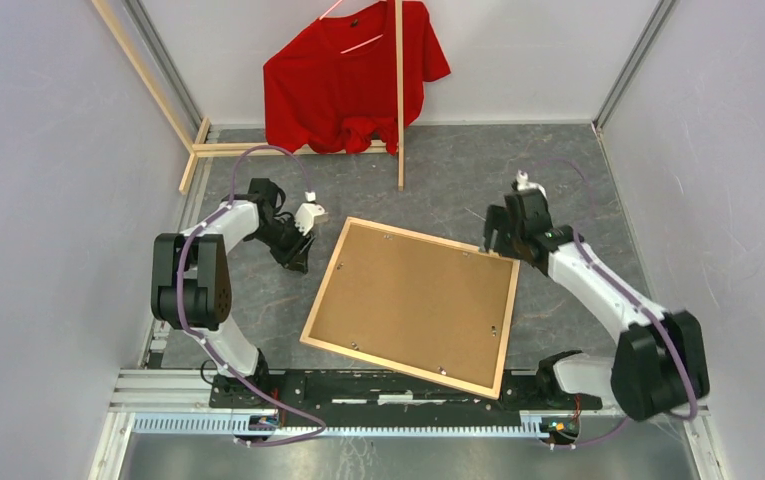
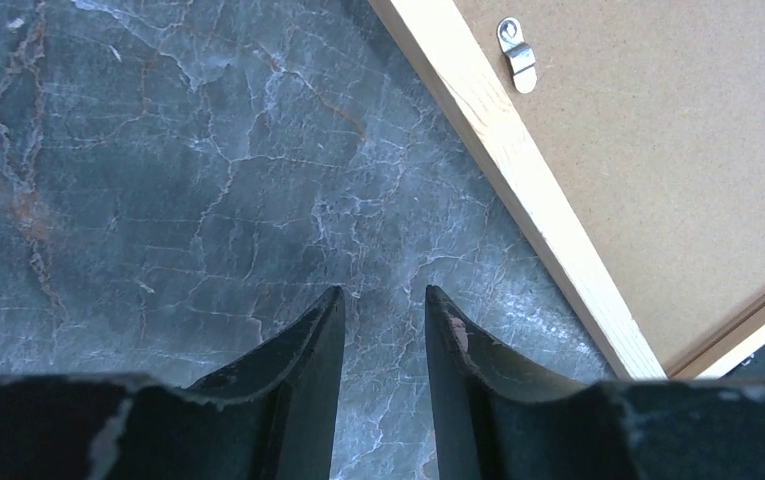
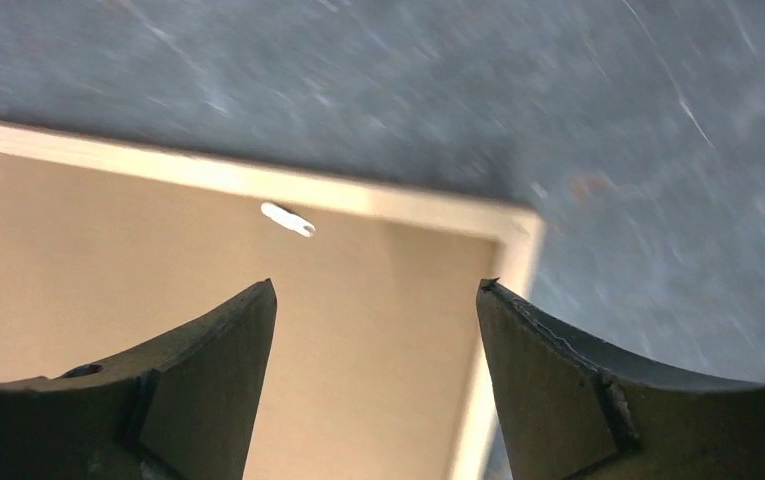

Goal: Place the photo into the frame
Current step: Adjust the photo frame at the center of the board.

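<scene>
A: Looking down at a large rectangular picture frame of thin light wood (image 1: 434,241), face down at mid-table. Brown cardboard backing board (image 1: 413,300) up, small metal turn-clips (image 2: 518,52) along its edge. No sign of the glossy photo in any view. Possibly under that board, can't tell.

B: Sits skewed too, with long edges running roughly ten to four, taking twelve as away from the bases.

A: And the pincers?

B: Left gripper (image 2: 383,295) parked over bare grey marbled table (image 2: 158,200), jaws a narrow gap apart, nothing between. Has the frame's left edge just beside it at three o'clock, not touching.

A: Right gripper (image 3: 376,285) hovering over the far-right corner, jaws spread wide and empty, with the bulk of the frame off at eight o'clock.

B: Closer on the right, then, already above the wood. Probably calls for working the clips or board from that corner.

A: Further out at twelve, a red T-shirt (image 1: 348,80) at the back wall among loose light-wood slats (image 1: 399,100).
</scene>
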`<state>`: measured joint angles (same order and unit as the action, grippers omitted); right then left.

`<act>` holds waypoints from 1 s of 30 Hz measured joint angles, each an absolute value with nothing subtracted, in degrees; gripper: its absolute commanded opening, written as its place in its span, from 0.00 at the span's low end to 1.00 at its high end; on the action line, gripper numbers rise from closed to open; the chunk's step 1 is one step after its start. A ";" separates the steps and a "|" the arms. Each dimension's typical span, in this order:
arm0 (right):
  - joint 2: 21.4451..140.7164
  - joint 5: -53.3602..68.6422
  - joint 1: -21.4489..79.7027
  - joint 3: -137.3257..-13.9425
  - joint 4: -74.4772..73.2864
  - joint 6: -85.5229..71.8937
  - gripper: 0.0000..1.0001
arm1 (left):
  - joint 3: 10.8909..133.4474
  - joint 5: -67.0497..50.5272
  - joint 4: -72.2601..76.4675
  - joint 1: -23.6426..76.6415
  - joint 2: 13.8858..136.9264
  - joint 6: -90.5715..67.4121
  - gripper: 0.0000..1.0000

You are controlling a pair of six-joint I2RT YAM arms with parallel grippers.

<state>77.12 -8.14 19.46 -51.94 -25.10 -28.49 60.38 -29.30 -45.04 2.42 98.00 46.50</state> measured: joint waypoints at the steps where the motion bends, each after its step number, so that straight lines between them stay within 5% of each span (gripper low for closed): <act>1: 74.11 -9.21 18.46 -48.90 -25.67 -28.49 0.79 | 60.38 -29.28 -45.01 2.44 98.00 46.48 0.43; 8: 64.66 -11.66 15.16 -34.79 -29.93 -28.60 0.68 | 60.38 -30.44 -45.74 2.50 98.00 46.39 0.47; 18: 65.04 -7.09 14.06 -28.64 -23.07 -30.00 0.31 | 59.37 -31.68 -46.78 3.70 98.00 46.41 0.51; 30: 81.25 -6.76 13.69 -42.00 -19.73 -28.29 0.33 | 57.34 -31.70 -46.39 4.32 98.00 46.41 0.51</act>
<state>81.25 -6.76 13.69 -42.00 -19.73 -28.29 57.34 -31.70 -46.39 4.32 98.00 46.41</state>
